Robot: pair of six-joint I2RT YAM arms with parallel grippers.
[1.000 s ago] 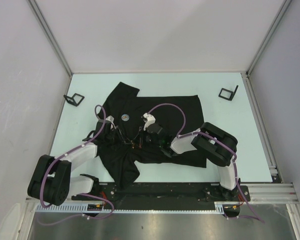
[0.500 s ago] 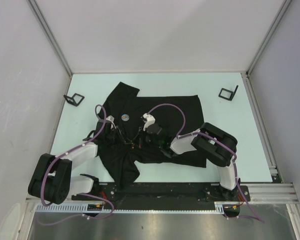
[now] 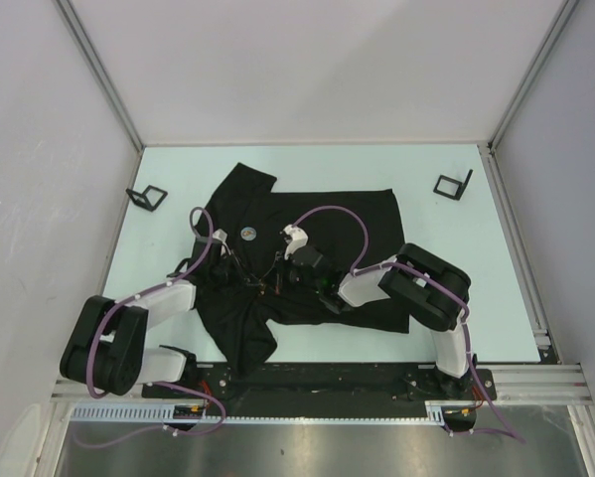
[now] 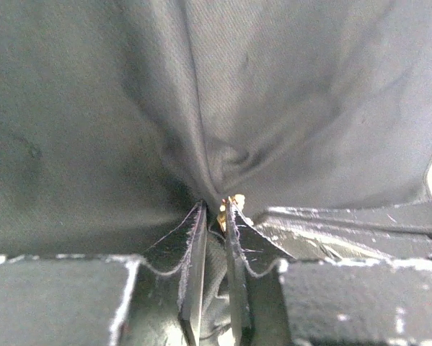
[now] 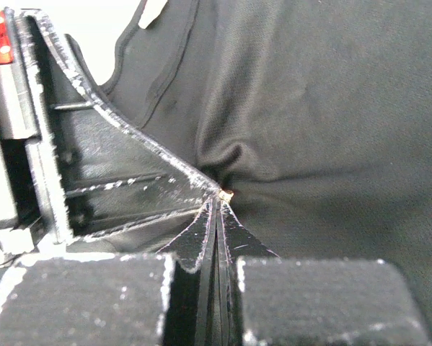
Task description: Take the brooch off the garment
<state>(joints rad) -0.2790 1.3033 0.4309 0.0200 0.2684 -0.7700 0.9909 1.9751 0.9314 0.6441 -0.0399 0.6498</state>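
Observation:
The black T-shirt (image 3: 317,214) lies spread on the pale table. Both grippers meet at one bunched spot near its middle. My left gripper (image 3: 258,284) is shut on a pinched fold of the shirt (image 4: 273,108); cloth fills the gap between its jaws (image 4: 214,207). A small gold piece, the brooch (image 4: 231,205), shows at its fingertips. My right gripper (image 3: 277,282) comes from the other side, its jaws pressed together (image 5: 217,199) on the same gold piece (image 5: 227,193). The shirt (image 5: 324,108) puckers around that point. A small round pale badge (image 3: 248,234) sits on the shirt further back.
Two black wire stands are on the table, one at the back left (image 3: 146,197) and one at the back right (image 3: 453,185). Purple cables loop over both arms. The right gripper's finger (image 4: 345,220) lies close beside the left one.
The left arm's rear links have shifted slightly towards the back of the table. Both grippers stay at the same spot on the shirt.

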